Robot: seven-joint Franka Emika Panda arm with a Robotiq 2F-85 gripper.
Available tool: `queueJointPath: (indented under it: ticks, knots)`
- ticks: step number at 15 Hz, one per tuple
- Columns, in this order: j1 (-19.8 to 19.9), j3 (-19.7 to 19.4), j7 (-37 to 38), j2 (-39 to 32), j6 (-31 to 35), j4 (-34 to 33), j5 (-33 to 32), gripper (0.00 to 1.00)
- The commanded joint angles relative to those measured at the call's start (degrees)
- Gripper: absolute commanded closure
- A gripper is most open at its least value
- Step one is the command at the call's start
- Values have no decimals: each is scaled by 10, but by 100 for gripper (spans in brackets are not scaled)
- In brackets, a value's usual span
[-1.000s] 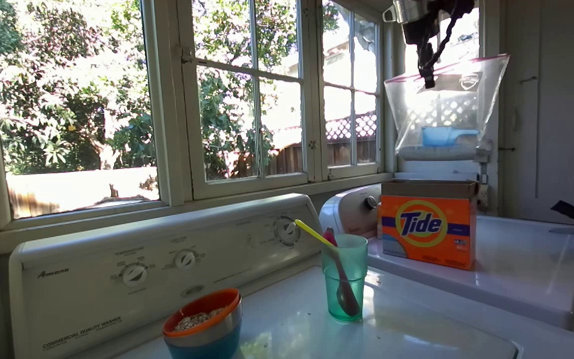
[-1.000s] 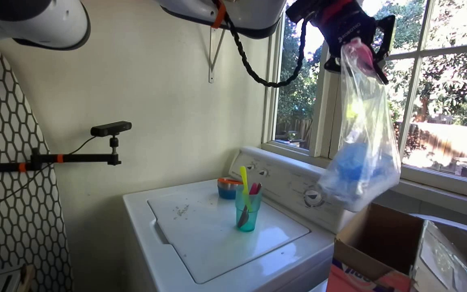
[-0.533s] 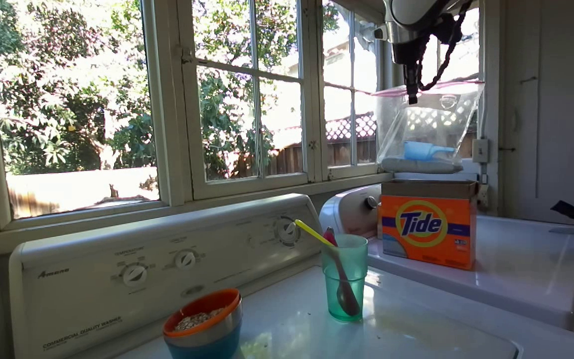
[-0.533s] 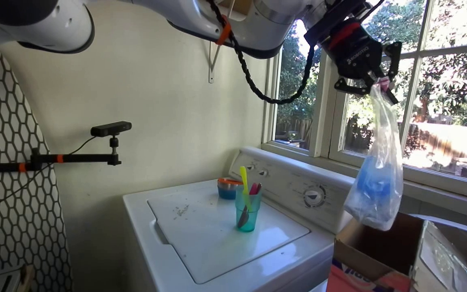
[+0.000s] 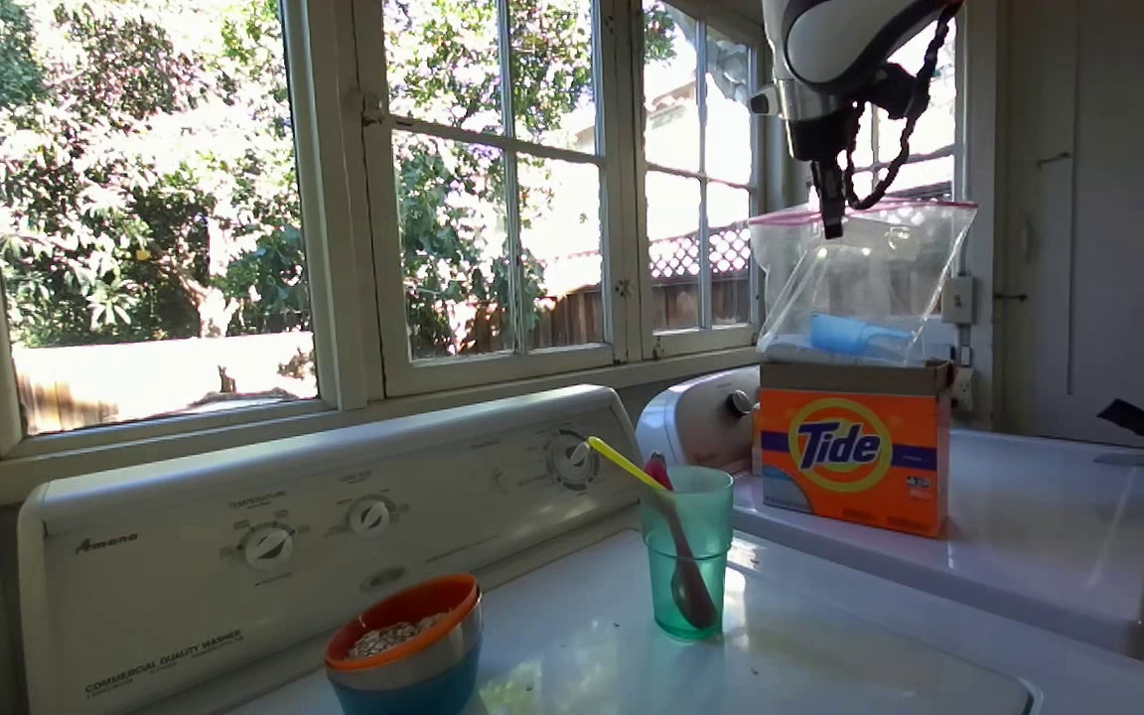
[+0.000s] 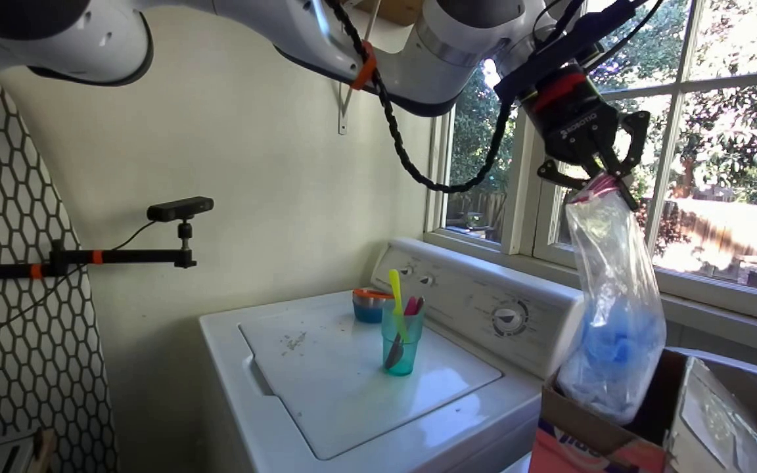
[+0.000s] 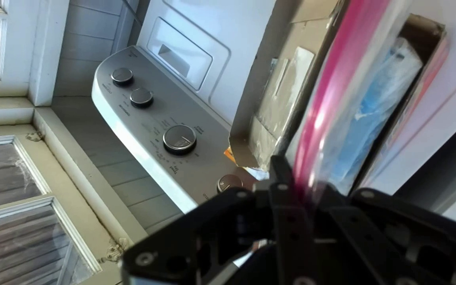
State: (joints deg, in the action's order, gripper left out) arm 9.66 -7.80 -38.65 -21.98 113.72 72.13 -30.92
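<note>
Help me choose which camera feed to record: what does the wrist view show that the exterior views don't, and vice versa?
Only the wrist view shows four knobs in a row on the dryer control panel; an exterior view shows just one knob there.

Only the exterior views show the green cup, its utensils and the orange-rimmed bowl.

All share the claw pinching the pink strip of a clear bag, the blue scoop inside, and the open box at the bag's lower end.
</note>
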Motion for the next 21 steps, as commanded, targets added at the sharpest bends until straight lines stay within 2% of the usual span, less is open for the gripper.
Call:
queueJointPath:
  ticks: [1,5,8,13,16,21]
  knots:
    - [1,-1,2,27,-13,39,5,99]
    - [0,-6,-3,26,-28,45,4,99]
    - [-7,-10,0,17,-67,38,-9,99]
    - [-8,1,-13,-12,-108,18,4,99]
    - [-5,10,-27,-36,-125,5,23,99]
    - [15,32,-39,-77,-121,-13,123,99]
